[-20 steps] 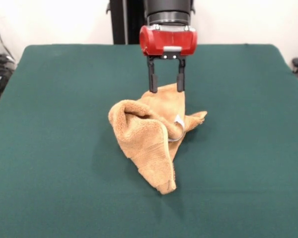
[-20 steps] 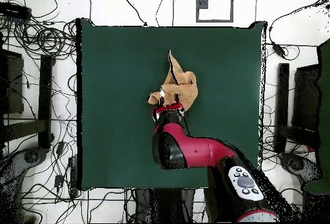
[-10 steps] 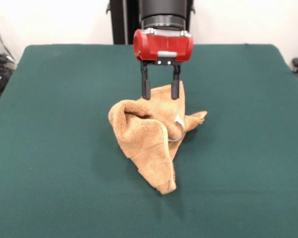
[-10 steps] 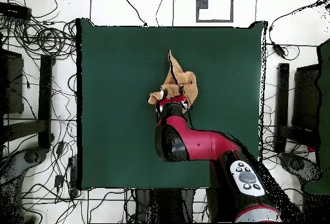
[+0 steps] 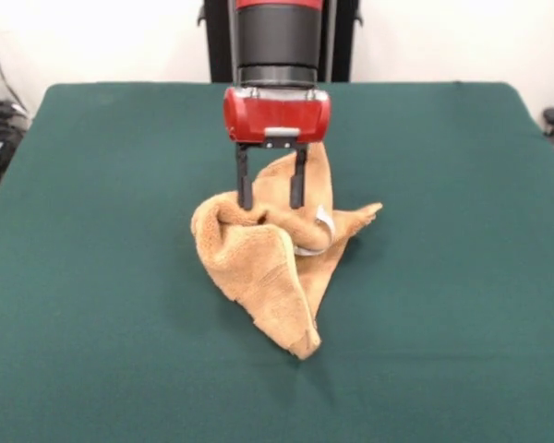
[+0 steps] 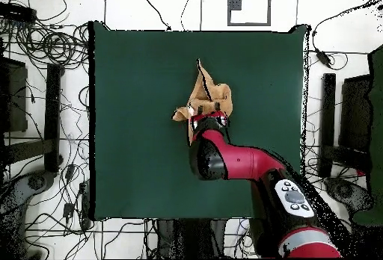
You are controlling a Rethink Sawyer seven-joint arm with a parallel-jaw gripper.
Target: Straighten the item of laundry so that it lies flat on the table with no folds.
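Desk [image 5: 92,351] in dark green cloth, bare along the near edge in the front view. Towel [image 5: 268,263], orange-tan terry, crumpled near the desk's middle; not flat. Nearest part: a narrow folded point aimed toward the camera, tip resting on the cloth. Behind it, a rolled, doubled hump on the picture's left, and a thin corner flap reaching out to the right. Small white tag [image 5: 325,221] showing between hump and flap. Farthest part: a raised peak of fabric standing up behind the black fingers.

Pincer [image 5: 270,198] straight above the hump, red housing and black arm descending from above. Fingers apart, tips at or just into the top fold; nothing clamped between them as far as visible. Overhead view: same bunched towel [image 6: 207,96] at the desk's centre, red arm covering its robot-side edge.

Handling judgement: soft, light, limp; no stiffness to push against, likely to drag and re-fold if slid. Terry pile probably gives good friction to the pads. Best hold judged to be a single outer layer at a free corner, such as the right flap or the near tip, then lift and draw outward. Pinching the hump risks taking several layers at once.
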